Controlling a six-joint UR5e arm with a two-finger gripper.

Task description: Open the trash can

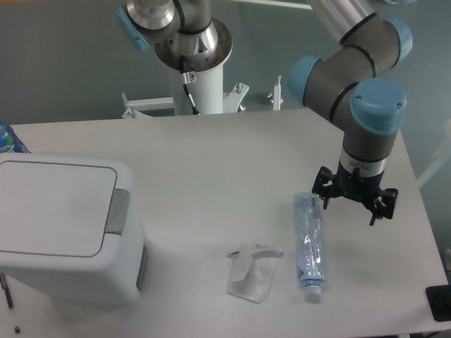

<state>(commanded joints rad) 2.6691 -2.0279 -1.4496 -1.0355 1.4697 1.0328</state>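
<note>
Not started. Trash can [67, 232] at bench [225, 155] left edge, lid flat and closed, grey tab [118, 210] untouched. Tool [354, 203] well apart, right side, fingers spread, empty.

Trash can [67, 232] lid shut, far left; hand [354, 203] open by crushed bottle [309, 239].

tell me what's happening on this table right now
A robot arm's two-finger gripper hangs open and empty over the right side of the table, beside a clear crushed plastic bottle. The large white plastic trash can at the left has its flat lid down, untouched.
</note>
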